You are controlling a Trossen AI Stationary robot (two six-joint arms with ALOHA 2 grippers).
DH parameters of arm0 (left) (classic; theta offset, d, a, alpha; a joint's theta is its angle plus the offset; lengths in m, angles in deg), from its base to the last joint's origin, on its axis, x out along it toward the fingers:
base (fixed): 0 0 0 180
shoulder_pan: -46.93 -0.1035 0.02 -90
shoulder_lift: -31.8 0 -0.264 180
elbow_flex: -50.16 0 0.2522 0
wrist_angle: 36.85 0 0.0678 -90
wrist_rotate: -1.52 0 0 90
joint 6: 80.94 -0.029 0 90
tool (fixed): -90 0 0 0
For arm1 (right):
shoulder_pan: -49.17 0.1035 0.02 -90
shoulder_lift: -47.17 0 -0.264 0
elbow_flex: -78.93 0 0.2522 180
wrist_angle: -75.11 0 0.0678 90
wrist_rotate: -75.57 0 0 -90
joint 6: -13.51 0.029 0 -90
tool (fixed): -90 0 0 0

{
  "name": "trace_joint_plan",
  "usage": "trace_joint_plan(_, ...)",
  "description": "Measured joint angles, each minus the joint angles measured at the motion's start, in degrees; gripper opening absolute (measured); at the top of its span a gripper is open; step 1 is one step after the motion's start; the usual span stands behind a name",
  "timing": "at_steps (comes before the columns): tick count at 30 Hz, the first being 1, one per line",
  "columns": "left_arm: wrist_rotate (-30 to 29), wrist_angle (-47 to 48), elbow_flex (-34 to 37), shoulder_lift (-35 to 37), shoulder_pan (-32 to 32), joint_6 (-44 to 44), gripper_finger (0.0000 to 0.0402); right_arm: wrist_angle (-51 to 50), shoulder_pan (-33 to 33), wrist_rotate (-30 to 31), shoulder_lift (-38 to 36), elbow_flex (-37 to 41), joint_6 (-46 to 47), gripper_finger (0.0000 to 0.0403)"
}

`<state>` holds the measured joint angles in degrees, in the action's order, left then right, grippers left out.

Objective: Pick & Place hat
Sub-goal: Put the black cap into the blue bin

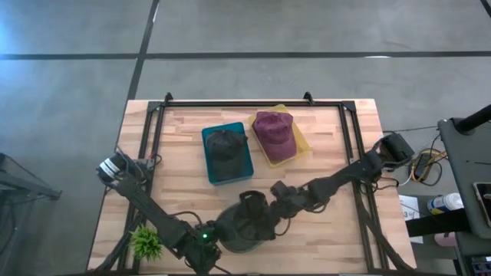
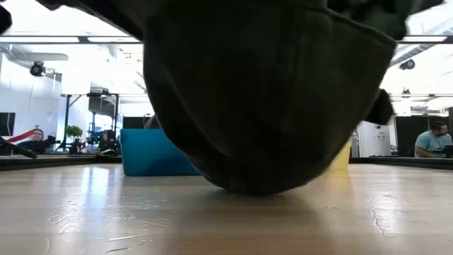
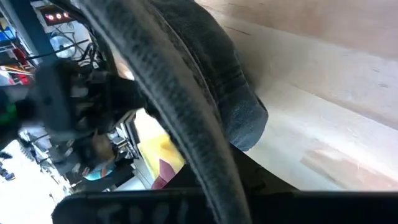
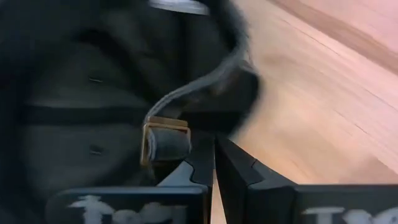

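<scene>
A dark cap (image 1: 244, 224) sits between both grippers near the table's near edge; in the low view the cap (image 2: 262, 99) fills the frame, its crown hanging down close to the tabletop. My left gripper (image 1: 209, 247) is at the cap's near-left side and my right gripper (image 1: 270, 208) at its far-right side, both shut on it. Another dark hat (image 1: 225, 146) lies in a blue bin (image 1: 209, 162). A maroon hat (image 1: 274, 132) lies on a yellow tray (image 1: 301, 142). My left gripper holds the cap by its edge seam (image 3: 205, 155), which runs down between the fingers at the bottom of the left wrist view; the fingers themselves hide the place of contact. My right gripper pinches the cap's back strap beside the brass buckle (image 4: 163, 142) between its two fingers (image 4: 239, 177). The crown hangs below the fingers; whether it touches the wood I cannot tell.
A small green plant (image 1: 146, 243) stands at the near-left corner beside my left arm. The blue bin and yellow tray sit side by side toward the far edge. A black frame (image 1: 253, 102) borders the table. People sit in the room beyond.
</scene>
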<state>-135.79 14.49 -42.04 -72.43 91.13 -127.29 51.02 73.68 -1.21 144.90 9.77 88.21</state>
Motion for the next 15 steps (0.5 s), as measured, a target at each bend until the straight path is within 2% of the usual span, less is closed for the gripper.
trace_joint_plan(8,0.4,-1.5,0.1,-3.6,-1.6,1.7,0.0009,0.0,-1.3,-4.5,7.3,-10.9,-8.3,0.0013)
trace_joint_plan(15,0.5,-4.1,0.0,-6.0,-2.5,2.7,0.0009,-0.6,-0.8,-8.0,16.7,-17.3,-7.9,0.0013)
